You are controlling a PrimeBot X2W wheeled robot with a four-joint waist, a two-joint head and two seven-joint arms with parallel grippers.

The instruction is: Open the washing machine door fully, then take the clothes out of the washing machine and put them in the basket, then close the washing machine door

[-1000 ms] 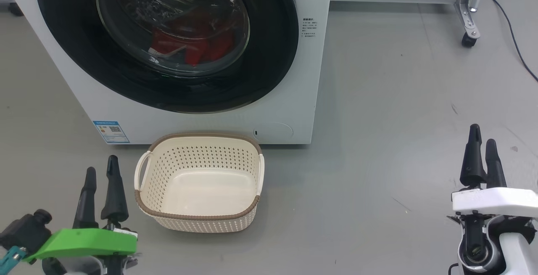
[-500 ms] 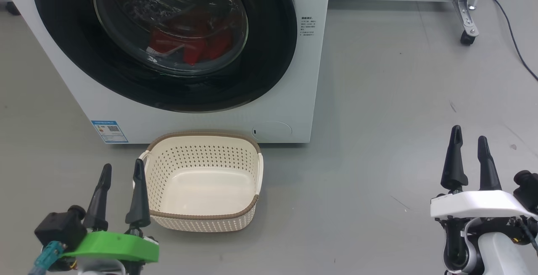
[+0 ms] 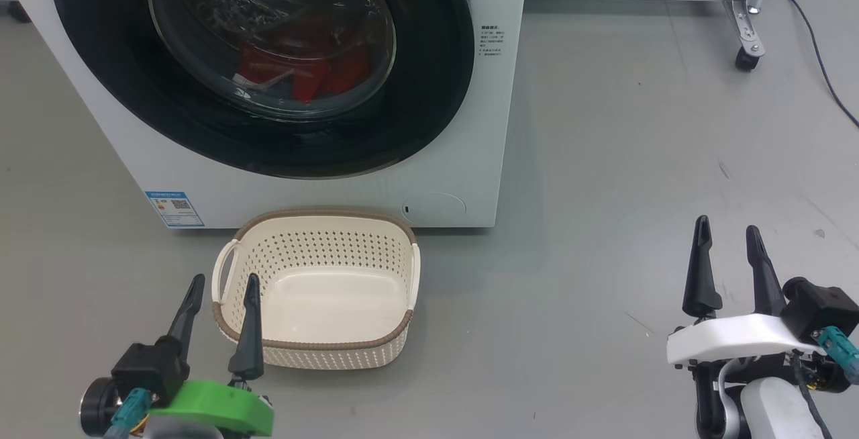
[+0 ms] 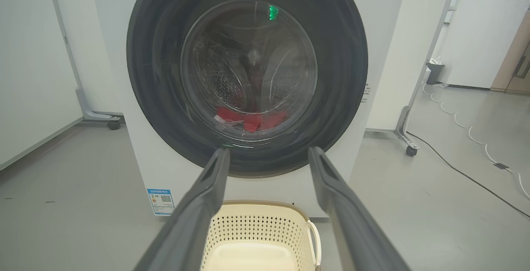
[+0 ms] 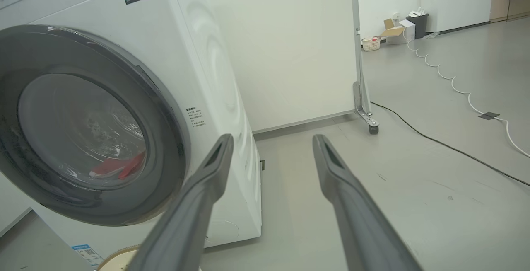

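Two grippers stand low in the head view, each with its long dark fingers spread wide and nothing between them. The left gripper (image 3: 224, 279), on a green mount, is at the lower left, fingers pointing up toward the washing machine (image 3: 486, 123); its inner finger crosses the near left corner of the basket (image 3: 322, 251) in that view, though whether it touches the rim I cannot tell. The right gripper (image 3: 727, 224), on a white mount, is at the lower right over the grey floor (image 3: 604, 157), well apart from both basket and machine. The washing machine door (image 3: 436, 90) is shut, its wide glossy black rim lying flush against the white front, as the right wrist view shows from the side. Through the bulging clear glass the clothes (image 3: 295, 73) are seen as a bright red heap with a white band, lying at the bottom of the perforated steel drum. The basket stands upright on the floor just before the machine, below the door, its smooth cream bottom in plain sight and its loop handles at the two sides. In the left wrist view it sits low between that gripper's fingers, with the door straight ahead. A small blue sticker (image 3: 174, 209) is low on the machine's front at the left
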